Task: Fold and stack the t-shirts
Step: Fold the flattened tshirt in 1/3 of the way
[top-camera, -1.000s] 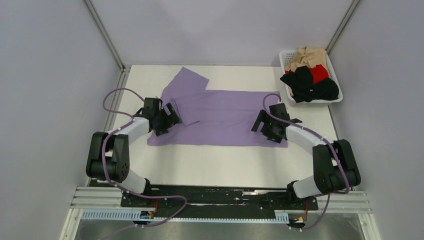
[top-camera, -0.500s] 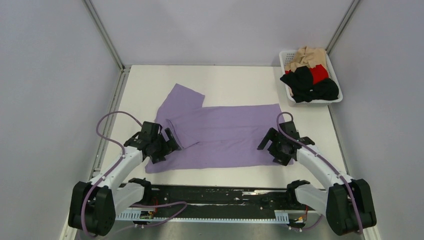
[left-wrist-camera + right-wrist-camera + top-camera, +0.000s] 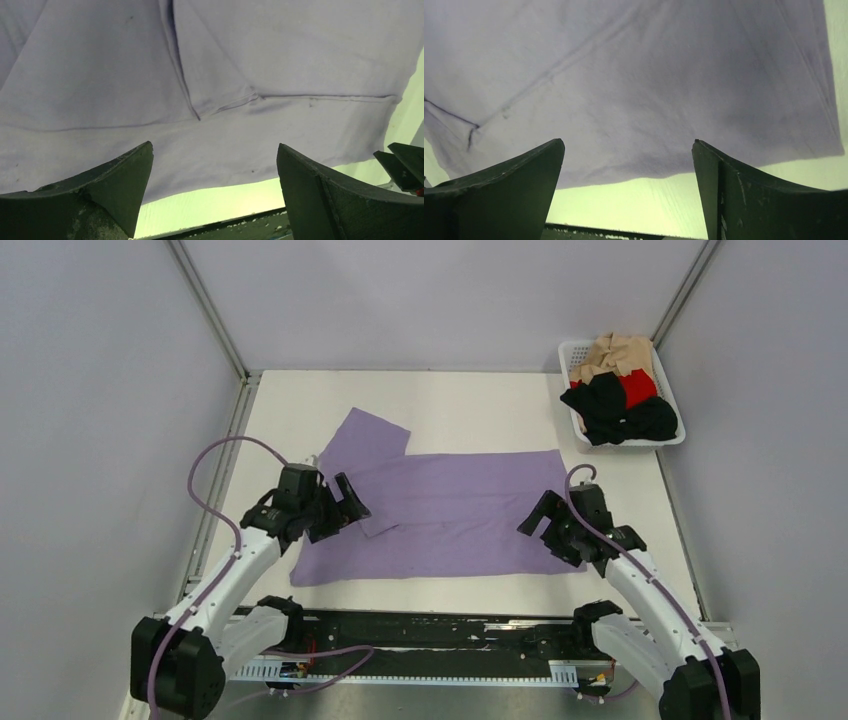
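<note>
1. A lavender t-shirt (image 3: pixel 450 510) lies flat on the white surface (image 3: pixel 470 400), one sleeve folded inward.
2. The left pincer (image 3: pixel 350 512) hovers over its left edge, spread wide and empty.
3. The right pincer (image 3: pixel 545 532) hovers over its right edge, likewise wide and empty.
4. A heap of black, red and tan t-shirts (image 3: pixel 620 395) fills a white basket (image 3: pixel 566 358) at the far right corner.

1. Top cam: fixed, high, behind the robot, tilted down and forward. It is far out, with the whole counter (image 3: pixel 460 400) and the basket (image 3: pixel 668 440) in frame.
2. Left wrist cam: sits on the left end effector (image 3: pixel 214 150) and looks out past its fingers (image 3: pixel 100 200), which are at frame bottom. It is close over the shirt (image 3: pixel 300 60), pointing down.
3. Right wrist cam: same mount on the right end effector (image 3: pixel 628 145), same close downward look.
4. Overlap: all three views see the shirt and a strip of counter at its edge. Only the top view shows both wrist patches at once.
</note>
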Motion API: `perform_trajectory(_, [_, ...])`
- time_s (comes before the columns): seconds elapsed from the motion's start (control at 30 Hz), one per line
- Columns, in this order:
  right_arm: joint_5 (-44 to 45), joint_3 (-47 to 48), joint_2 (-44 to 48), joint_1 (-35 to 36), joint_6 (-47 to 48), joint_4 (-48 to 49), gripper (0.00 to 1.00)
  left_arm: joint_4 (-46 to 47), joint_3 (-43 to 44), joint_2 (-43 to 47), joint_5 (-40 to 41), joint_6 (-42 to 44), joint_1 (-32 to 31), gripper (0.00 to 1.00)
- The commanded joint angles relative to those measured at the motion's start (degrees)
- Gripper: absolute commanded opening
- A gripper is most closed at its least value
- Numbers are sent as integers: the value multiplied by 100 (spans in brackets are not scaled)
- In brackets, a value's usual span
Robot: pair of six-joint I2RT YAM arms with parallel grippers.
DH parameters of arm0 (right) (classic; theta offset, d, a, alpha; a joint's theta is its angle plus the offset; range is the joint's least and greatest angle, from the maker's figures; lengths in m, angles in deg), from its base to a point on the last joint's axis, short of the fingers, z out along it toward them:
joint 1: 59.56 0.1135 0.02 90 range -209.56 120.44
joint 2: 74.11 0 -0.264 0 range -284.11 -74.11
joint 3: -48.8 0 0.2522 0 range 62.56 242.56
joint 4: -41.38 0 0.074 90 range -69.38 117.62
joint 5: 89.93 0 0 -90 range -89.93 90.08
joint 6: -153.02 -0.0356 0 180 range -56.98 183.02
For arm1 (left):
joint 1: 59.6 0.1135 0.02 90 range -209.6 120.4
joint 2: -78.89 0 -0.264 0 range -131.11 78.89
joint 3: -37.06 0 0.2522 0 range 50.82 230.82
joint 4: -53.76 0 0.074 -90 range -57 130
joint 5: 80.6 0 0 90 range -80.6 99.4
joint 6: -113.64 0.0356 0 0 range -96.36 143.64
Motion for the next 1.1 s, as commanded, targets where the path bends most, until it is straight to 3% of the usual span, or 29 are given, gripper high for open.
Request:
perform_trajectory(0.0, [445, 257, 394, 25, 304, 698, 100, 693, 182, -519, -203, 129, -67, 100])
perform_trajectory(0.5, [828, 210, -132, 25, 679, 1092, 100, 1681, 605, -2550, -443, 107, -416, 100])
perform_trajectory(1.07, [903, -14, -276, 16, 672, 1405, 100, 2128, 890, -2996, -565, -1, -557, 100])
